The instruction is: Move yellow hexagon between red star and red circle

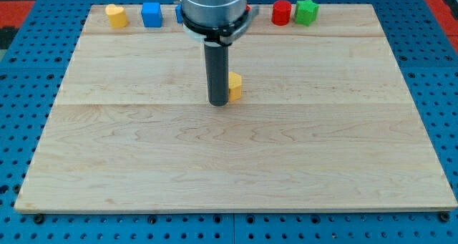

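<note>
The yellow hexagon point(235, 86) lies on the wooden board a little above its middle. My tip point(218, 101) stands right at the hexagon's left side, touching or nearly touching it. A red circle block point(281, 13) sits at the view's top, right of the arm. A sliver of red point(248, 9) shows at the arm's right edge; its shape is hidden by the arm, so I cannot tell if it is the red star.
Along the view's top edge are a yellow heart-like block point(116, 16), a blue block point(151, 15), a second blue block point(179, 13) mostly hidden by the arm, and a green block point(306, 12). The wooden board point(229, 165) lies on a blue pegboard.
</note>
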Available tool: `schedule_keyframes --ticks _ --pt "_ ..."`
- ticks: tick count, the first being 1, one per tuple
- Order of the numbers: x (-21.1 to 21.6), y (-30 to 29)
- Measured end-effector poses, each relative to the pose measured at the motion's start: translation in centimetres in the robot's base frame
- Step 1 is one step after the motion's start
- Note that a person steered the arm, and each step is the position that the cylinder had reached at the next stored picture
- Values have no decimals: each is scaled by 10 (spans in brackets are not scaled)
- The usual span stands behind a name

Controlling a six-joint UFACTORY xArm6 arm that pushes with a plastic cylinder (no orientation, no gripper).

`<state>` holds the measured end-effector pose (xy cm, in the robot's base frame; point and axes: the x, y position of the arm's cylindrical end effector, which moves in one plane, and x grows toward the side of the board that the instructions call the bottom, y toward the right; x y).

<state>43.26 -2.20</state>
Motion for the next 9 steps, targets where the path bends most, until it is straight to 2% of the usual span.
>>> schedule_keyframes --ticks 1,2,4,6,8,9 --pt "-9 23" --pt "-46 21" --pt "-62 38" --pt "-99 73" --pt "-85 101" --pt "-124 98"
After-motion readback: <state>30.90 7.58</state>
